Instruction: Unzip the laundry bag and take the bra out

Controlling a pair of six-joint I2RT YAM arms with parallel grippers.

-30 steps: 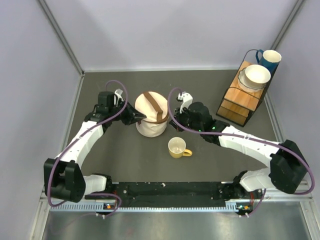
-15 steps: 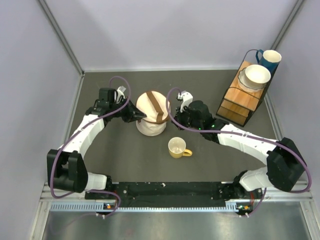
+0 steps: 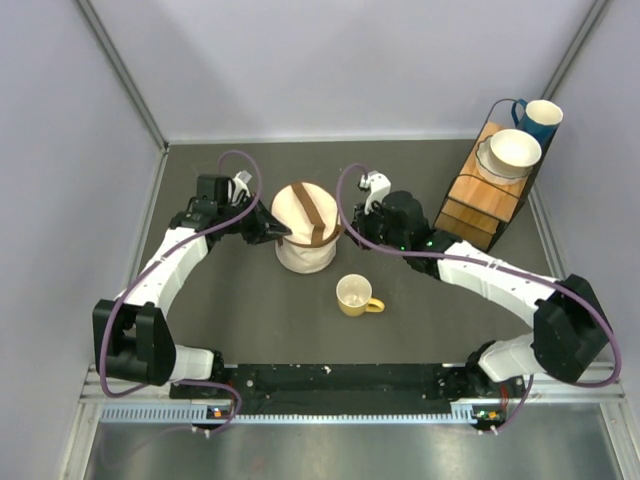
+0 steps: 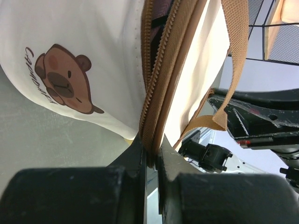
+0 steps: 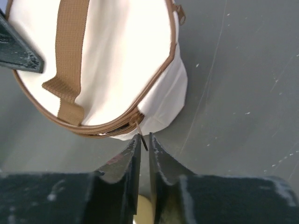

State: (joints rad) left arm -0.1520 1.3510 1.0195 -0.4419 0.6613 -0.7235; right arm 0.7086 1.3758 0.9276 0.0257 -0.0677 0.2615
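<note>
Laundry bag sits centre frame, nudged slightly right just now. My left gripper pinches its brown rim; my right gripper, opening around the zipper pull, has shifted slightly up-frame.

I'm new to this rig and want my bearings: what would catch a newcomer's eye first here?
The cream laundry bag stands mid-table, an arm at each side: the left gripper pinches its brown zipper rim, the right gripper is opening around the zipper pull. A yellow mug stands just nearer the arm bases, and a cartoon bear print marks the bag's side.
</note>
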